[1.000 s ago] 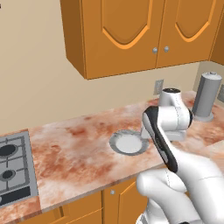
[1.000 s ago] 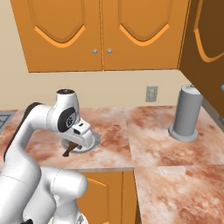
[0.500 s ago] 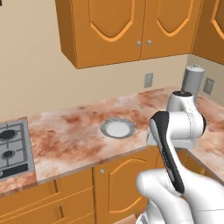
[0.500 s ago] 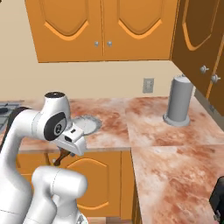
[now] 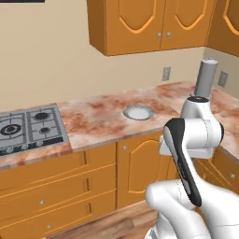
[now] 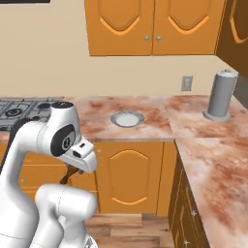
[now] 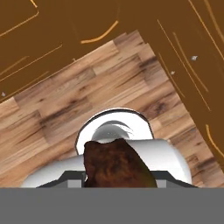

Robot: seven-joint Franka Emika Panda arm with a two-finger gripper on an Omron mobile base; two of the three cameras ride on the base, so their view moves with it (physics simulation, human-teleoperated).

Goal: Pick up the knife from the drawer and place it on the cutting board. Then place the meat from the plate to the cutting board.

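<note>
My gripper [image 6: 69, 174] hangs low in front of the cabinets, pointing at the floor, shut on the meat [image 7: 116, 162], a dark brown lump that hides the fingertips in the hand view. In the right base view the meat [image 6: 67, 177] shows as a dark bit under the white hand. The plate [image 5: 138, 112] is a small pale round dish on the counter with nothing on it, also seen in the right base view [image 6: 127, 118]. The knife and the cutting board are out of view.
A gas stove [image 5: 29, 128] sits at the counter's left. A grey cylinder [image 6: 220, 96] stands in the corner by a wall socket. Orange cabinet doors and closed drawer fronts [image 5: 56, 196] line the base. Wooden floor [image 7: 78, 100] lies under the hand.
Both base views have pulled back from the counter and shifted, so the base has driven. The hand with the meat has come off the plate and now hangs low.
</note>
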